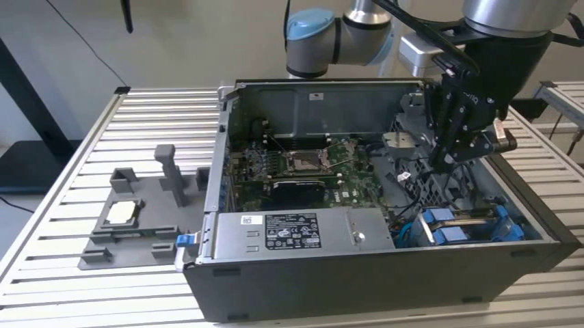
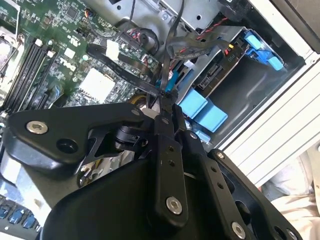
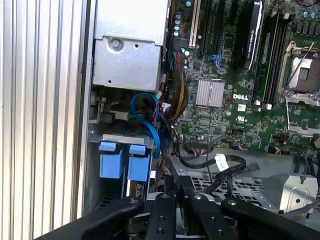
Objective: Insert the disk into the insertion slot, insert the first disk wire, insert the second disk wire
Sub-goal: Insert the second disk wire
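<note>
The open computer case (image 1: 365, 273) lies on the slatted table. The insertion slot (image 1: 467, 227), a dark grey cage with blue tabs (image 2: 200, 107), is in the case's corner at the exterior view's right; it also appears in the first wrist view (image 3: 120, 160). The disk (image 2: 212, 77) seems to sit inside it, its connector edge facing the board. My gripper (image 1: 447, 162) hangs just above and behind the cage. Its fingertips (image 2: 167, 105) are pinched on a thin black disk wire (image 3: 167, 150) beside a blue looping cable (image 3: 150, 120).
The silver power-supply box (image 1: 292, 232) fills the case's front, next to the cage. The green motherboard (image 1: 301, 164) lies behind it, with loose black cables and a white-tagged plug (image 3: 220, 161). At the exterior view's left stands a grey fixture (image 1: 137, 212) on the table.
</note>
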Controlling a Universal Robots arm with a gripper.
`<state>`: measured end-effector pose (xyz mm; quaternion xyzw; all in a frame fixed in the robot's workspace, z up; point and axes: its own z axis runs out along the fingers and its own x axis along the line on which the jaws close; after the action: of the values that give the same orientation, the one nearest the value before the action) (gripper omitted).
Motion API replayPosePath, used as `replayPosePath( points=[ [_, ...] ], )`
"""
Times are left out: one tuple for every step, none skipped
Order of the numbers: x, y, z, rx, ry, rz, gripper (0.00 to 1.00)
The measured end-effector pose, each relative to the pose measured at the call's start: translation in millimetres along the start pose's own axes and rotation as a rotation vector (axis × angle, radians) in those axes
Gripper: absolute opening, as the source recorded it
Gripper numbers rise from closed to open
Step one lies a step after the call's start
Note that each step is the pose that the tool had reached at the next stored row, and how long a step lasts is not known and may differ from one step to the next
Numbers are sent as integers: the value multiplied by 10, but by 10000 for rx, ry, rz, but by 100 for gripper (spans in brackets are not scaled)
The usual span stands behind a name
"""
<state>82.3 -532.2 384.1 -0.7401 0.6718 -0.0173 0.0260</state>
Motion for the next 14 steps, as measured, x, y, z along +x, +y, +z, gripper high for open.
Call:
replayPosePath(
  points=[
    [0,0,0,-2,3,0,16],
    [1,-2,0,-12,7,0,16],
    [2,-5,0,-27,9,0,16],
    [5,-8,1,-44,10,0,16],
    [12,-15,2,-71,8,1,16],
    [18,-21,4,-97,4,1,16],
    [28,-30,5,-134,1,2,16],
    [38,-39,6,-169,-2,2,16],
    [48,-49,7,-201,-4,3,16],
    [59,-59,10,-229,-8,3,16],
    [70,-70,12,-244,-9,4,16],
    [77,-77,14,-245,-8,4,16],
    [79,-78,14,-244,-9,4,16],
    [79,-78,14,-245,-10,5,16]
  ],
)
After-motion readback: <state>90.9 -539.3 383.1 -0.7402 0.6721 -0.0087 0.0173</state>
